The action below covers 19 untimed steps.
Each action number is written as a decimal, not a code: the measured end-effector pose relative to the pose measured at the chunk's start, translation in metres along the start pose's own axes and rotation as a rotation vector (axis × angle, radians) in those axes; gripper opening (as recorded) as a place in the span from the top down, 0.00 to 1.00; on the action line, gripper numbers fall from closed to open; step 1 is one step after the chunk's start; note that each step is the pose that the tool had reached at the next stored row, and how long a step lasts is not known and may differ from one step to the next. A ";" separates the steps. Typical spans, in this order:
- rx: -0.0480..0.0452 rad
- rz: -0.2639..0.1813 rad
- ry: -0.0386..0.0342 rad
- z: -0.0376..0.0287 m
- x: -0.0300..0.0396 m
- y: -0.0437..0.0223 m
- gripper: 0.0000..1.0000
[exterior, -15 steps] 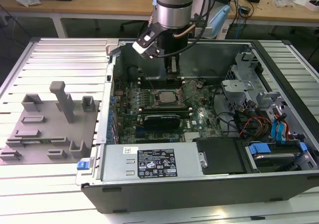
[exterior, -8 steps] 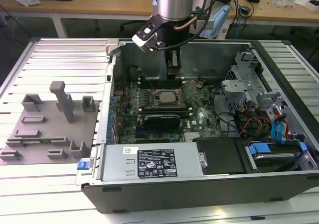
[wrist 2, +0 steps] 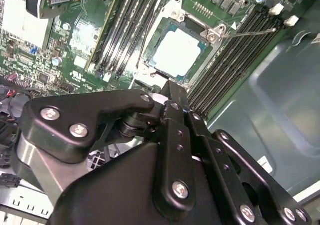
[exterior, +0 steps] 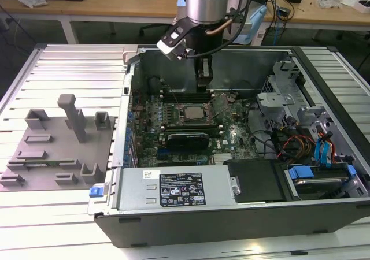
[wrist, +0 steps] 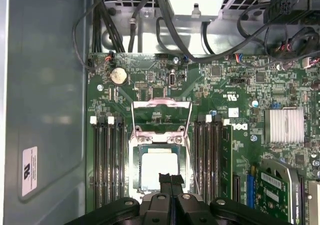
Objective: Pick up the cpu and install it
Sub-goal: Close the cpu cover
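Observation:
The cpu (wrist: 159,170) lies flat in the motherboard socket, its silvery top facing up; it also shows in the second wrist view (wrist 2: 177,52) and in the exterior view (exterior: 192,114). The socket's metal load plate (wrist: 161,110) is swung open beside it. My gripper (wrist: 170,179) hangs just above the cpu's edge with its two black fingers pressed together and nothing between them. In the exterior view my gripper (exterior: 202,82) reaches down into the open computer case (exterior: 191,225), a little behind the socket.
Memory slots (wrist: 107,160) flank the socket on both sides. A power supply with a black label (exterior: 180,189) lies along the case's front. Drive bays and blue cables (exterior: 321,150) crowd the exterior view's right. A grey fixture plate (exterior: 55,150) sits outside the case on the exterior view's left.

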State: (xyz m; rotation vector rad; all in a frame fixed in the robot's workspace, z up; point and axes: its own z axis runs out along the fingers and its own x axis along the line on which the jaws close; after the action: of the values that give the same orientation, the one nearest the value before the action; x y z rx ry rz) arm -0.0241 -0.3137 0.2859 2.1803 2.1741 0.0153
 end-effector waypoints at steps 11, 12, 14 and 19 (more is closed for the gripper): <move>0.0000 0.000 0.0000 0.0013 0.0001 0.0255 0.89; 0.0000 0.000 -0.0001 0.0015 0.0001 0.0286 0.89; 0.0001 0.000 -0.0002 0.0016 0.0001 0.0317 0.89; 0.0000 0.000 0.0000 0.0020 0.0001 0.0381 0.89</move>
State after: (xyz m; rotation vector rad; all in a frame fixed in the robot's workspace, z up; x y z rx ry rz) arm 0.0140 -0.3137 0.2858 2.1803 2.1741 0.0152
